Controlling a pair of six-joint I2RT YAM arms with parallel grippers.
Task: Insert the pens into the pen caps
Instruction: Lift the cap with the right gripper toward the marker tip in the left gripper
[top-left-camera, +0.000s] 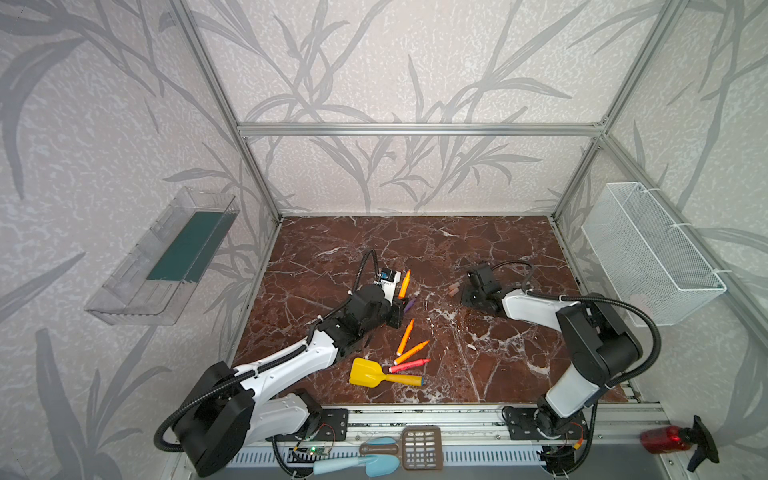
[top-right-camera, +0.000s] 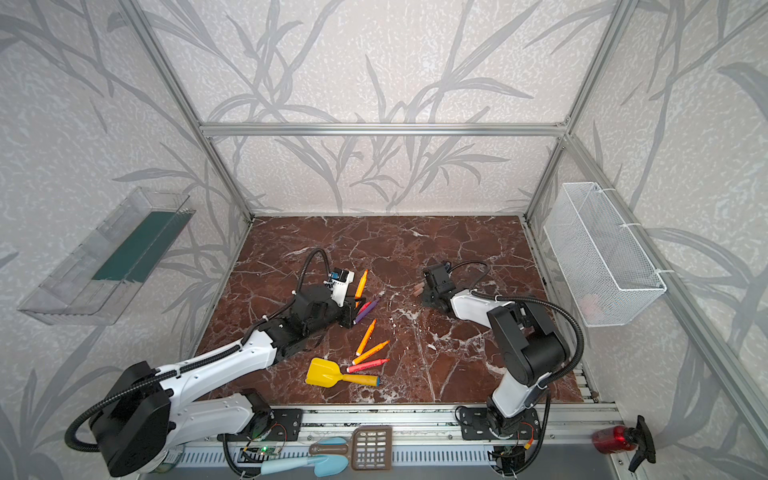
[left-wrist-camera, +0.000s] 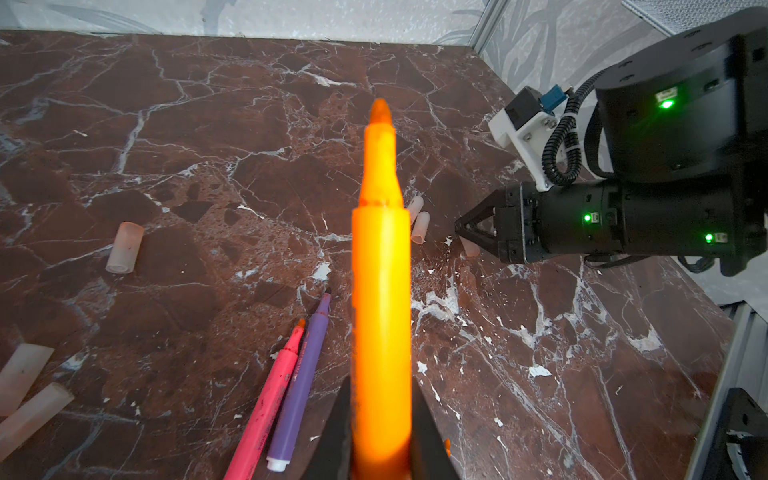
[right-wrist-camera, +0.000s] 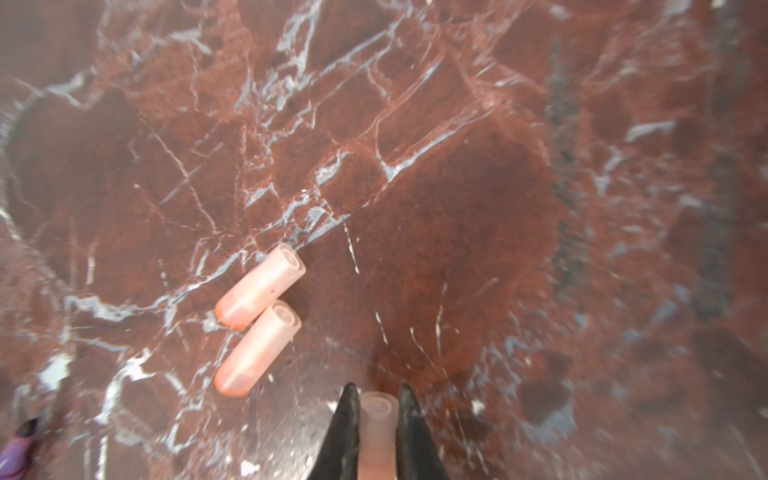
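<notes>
Left wrist view: saw the left gripper (left-wrist-camera: 380, 390) clamped narrow on an orange pen (left-wrist-camera: 381, 291), grasped low on the barrel, felt tip pointing out toward the back wall across the marble tabletop (left-wrist-camera: 208, 124). Saw a pink pen (left-wrist-camera: 270, 399) and a purple pen (left-wrist-camera: 303, 374) flat on the stone just beside the held one, plus a loose pen cap (left-wrist-camera: 124, 247) further off. Right wrist view: saw the right gripper (right-wrist-camera: 378, 392) pinched shut on a second pen cap (right-wrist-camera: 376, 432), open mouth facing out beyond the jaws; could not tell whether lifted clear of the stone. Noted two more caps (right-wrist-camera: 259, 286) lying side by side, touching, near it. In a top view, found two orange pens (top-left-camera: 405, 336) and a pink-red pen (top-left-camera: 409, 365) uncapped near a yellow toy shovel (top-left-camera: 365, 372), well apart from those caps.

Judged the step as bringing held pen and held cap together. Called for raising the cap off the stone first, then turning both wrists to set mouth and tip facing along one line. Called for closing the gap slowly, with alignment checked from both wrist cameras, given so slim a tip and so small a mouth. Called for pushing straight along the barrel, never sideways: with the grip so far from the tip, risked levering the pen in the jaws. Needed a firm squeeze on the cap, yet not enough to flatten a soft-looking tube.
</notes>
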